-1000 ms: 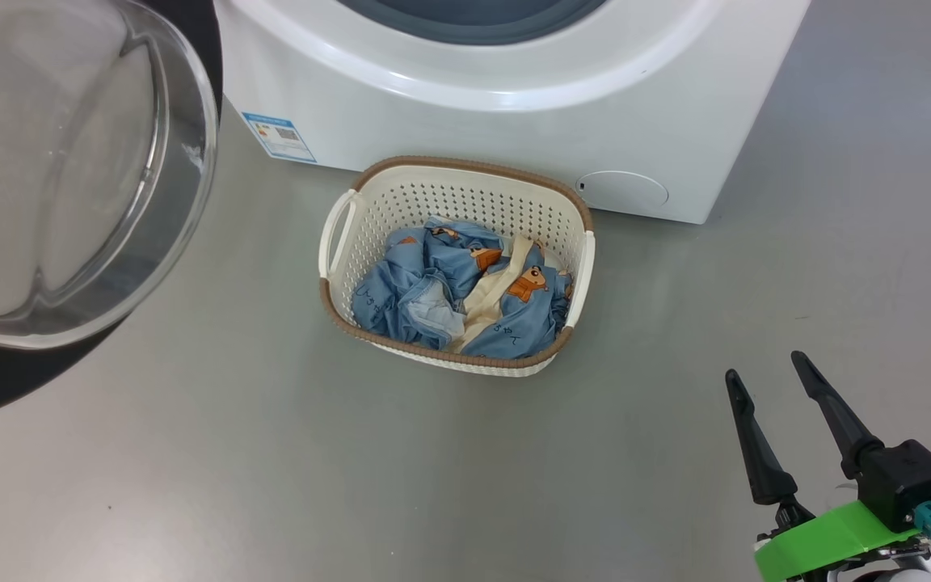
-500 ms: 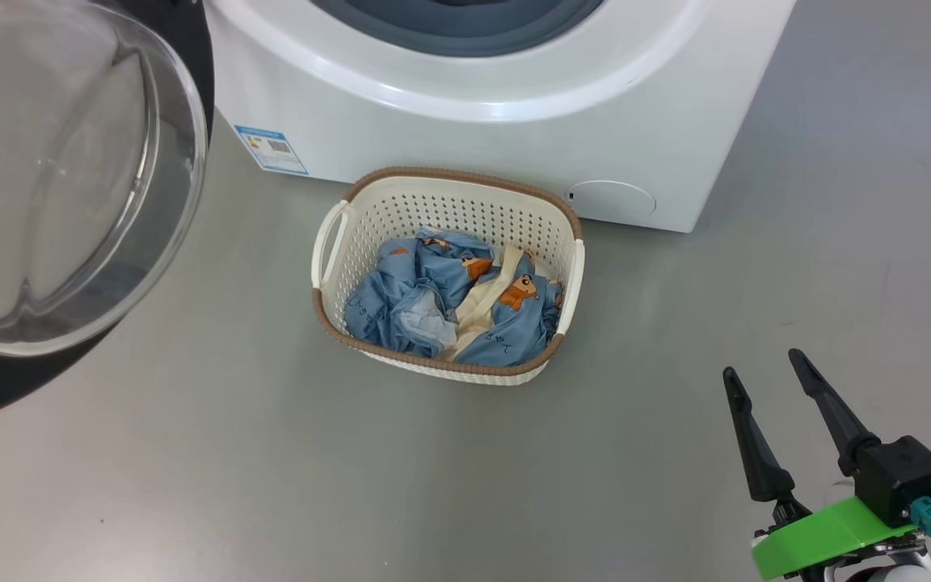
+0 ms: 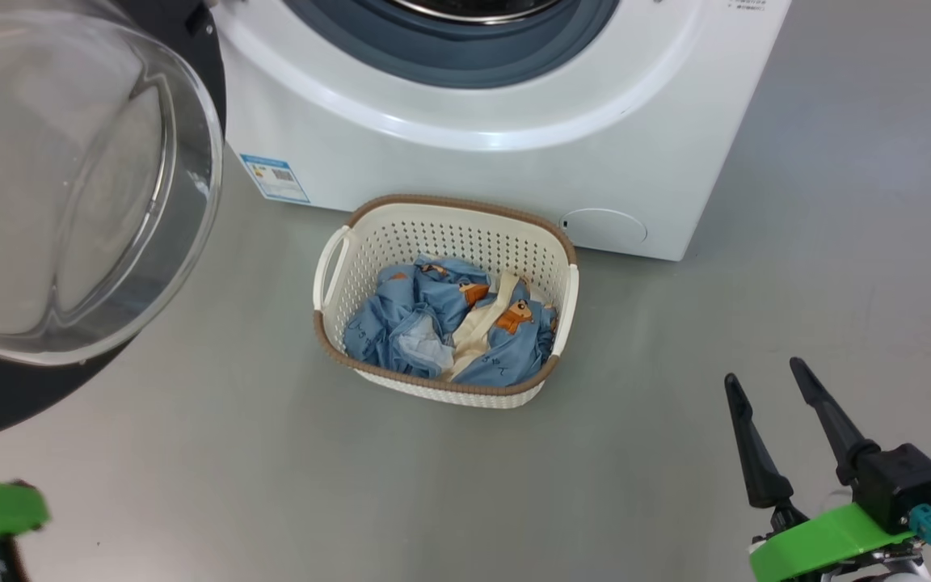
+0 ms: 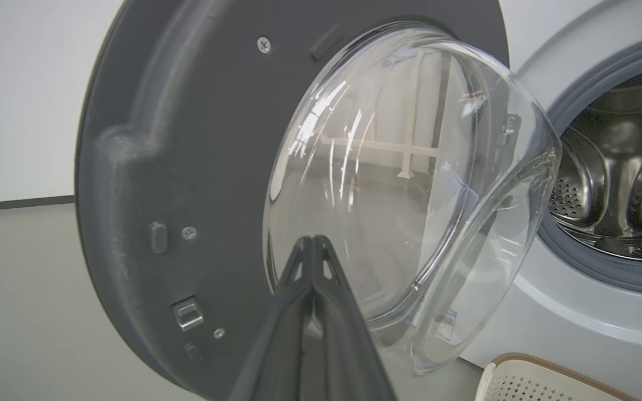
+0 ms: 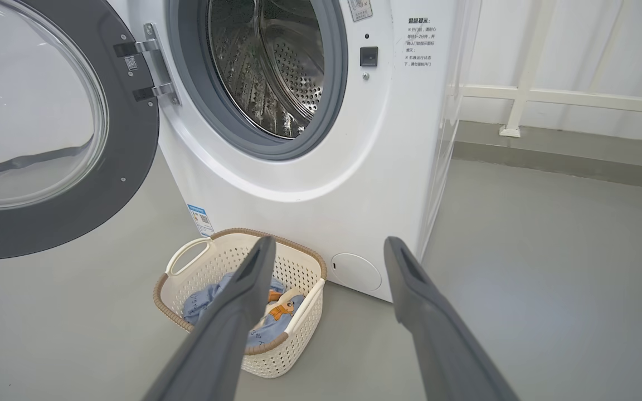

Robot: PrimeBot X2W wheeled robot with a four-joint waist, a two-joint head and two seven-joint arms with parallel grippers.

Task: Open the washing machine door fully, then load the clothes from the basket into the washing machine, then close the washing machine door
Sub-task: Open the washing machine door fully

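Nearest to us in the head view, at 5 o'clock, the right gripper hangs above the grey floor with its two dark fingers spread wide and nothing between them. The left gripper has its fingers pressed together on nothing and points at the inner face of the washing machine door; we cannot tell whether it touches the glass. At the centre sits the basket, on the floor just in front of the washing machine, and the clothes lie heaped inside it. The door stands swung wide at 9 o'clock, and the machine's mouth with its grey seal and steel drum opens at 12 o'clock. We judge the opening step done and the loading in hand but not yet begun. The next move calls for the open right gripper to reach toward 10 o'clock, descend into the basket, pinch a fold of fabric, lift it clear of the rim, then carry it up to the drum. We count two grippers, one basket, one machine, one door, one blue energy label, and one heap of clothes; its separate pieces we cannot count.
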